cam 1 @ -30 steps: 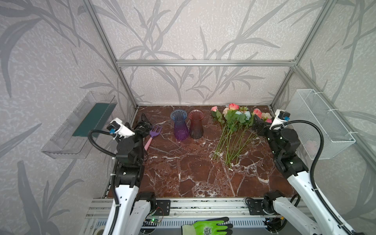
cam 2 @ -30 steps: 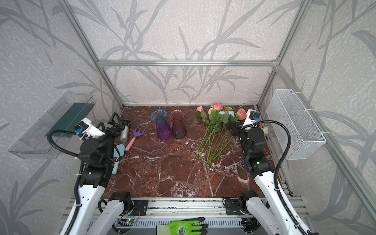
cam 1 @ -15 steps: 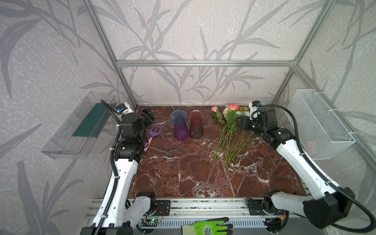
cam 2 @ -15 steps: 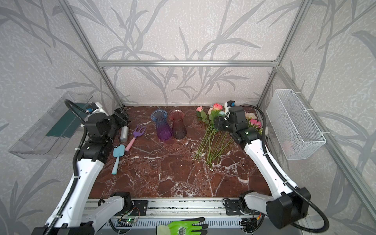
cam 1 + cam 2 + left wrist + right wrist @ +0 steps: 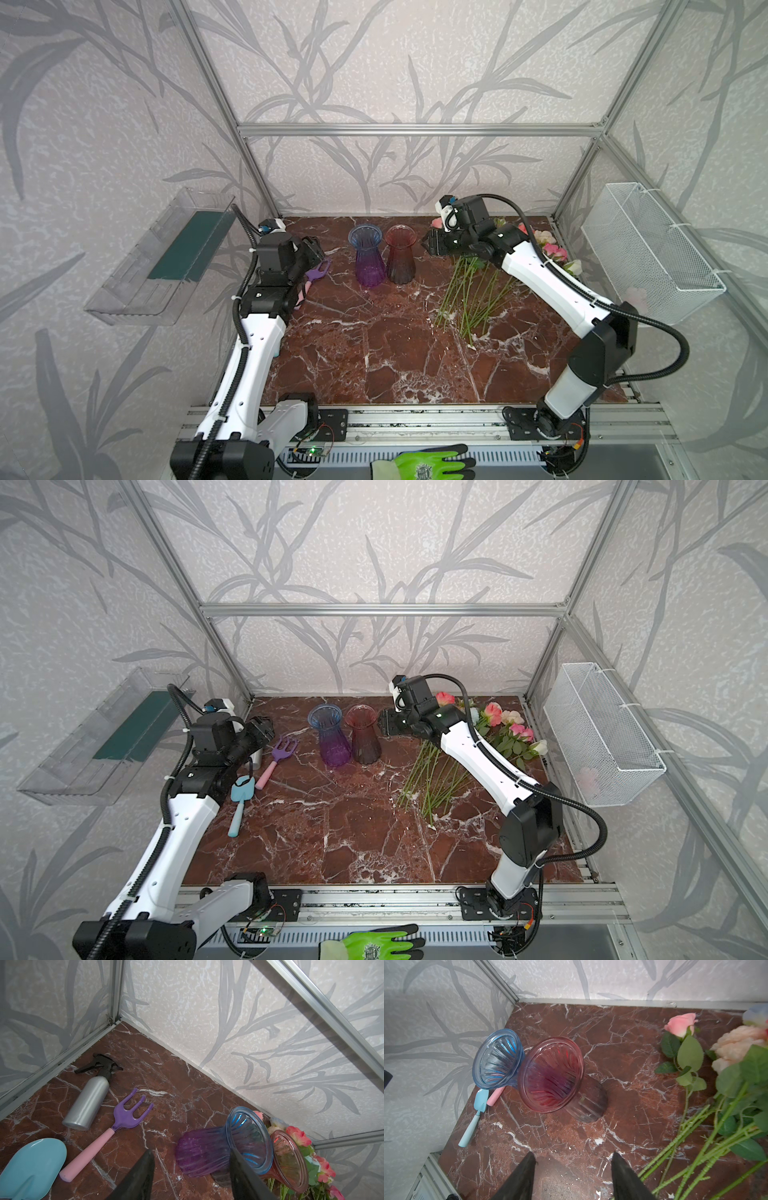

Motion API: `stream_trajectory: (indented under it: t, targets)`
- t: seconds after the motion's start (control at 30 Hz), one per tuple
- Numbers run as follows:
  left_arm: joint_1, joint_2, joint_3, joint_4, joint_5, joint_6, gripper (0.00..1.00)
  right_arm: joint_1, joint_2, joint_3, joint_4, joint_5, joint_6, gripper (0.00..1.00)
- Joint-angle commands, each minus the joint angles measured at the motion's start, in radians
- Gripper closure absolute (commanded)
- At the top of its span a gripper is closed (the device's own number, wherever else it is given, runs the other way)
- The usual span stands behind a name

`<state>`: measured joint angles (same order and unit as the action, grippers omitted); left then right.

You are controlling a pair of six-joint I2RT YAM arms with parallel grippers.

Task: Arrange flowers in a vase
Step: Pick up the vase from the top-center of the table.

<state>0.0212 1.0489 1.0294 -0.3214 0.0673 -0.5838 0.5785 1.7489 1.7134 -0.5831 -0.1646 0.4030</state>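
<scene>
Right now, both vases stand empty at the back of the marble table (image 5: 374, 353). The blue-and-purple vase (image 5: 368, 257) and the red vase (image 5: 400, 257) are upright, with a small gap between their flared rims. All the flowers (image 5: 469, 291) lie in one loose heap on the table to the right of the vases. Their heads point to the back wall and their green stems cross over one another.

The right gripper (image 5: 572, 1157) hangs just beside the red vase's rim. Its jaws are spread and nothing is between them. Its forearm reaches across above the flower heads. The left gripper (image 5: 192, 1153) is well to the left, above a purple garden fork (image 5: 278, 750). Its jaws are also parted and empty.

I see two risks. The right gripper is very close to the red vase, so a small sideways move could knock it into its neighbour and tip both. The stems are also tangled, so lifting one flower could drag others along or scatter the heap. Leaves may snag on a vase rim as a stem goes in.
</scene>
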Motion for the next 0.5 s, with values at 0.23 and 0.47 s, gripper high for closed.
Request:
stream_trajectory:
  t: [0.23,0.47]
  targets:
    - [0.003,0.0,-0.04,0.054,0.089,-0.033,0.44,0.013,0.183,0.206,-0.075,-0.015,0.047,0.49]
    - [0.005,-0.011,-0.047,0.065,0.09,-0.039,0.45,0.012,0.33,0.389,-0.143,-0.007,0.074,0.58]
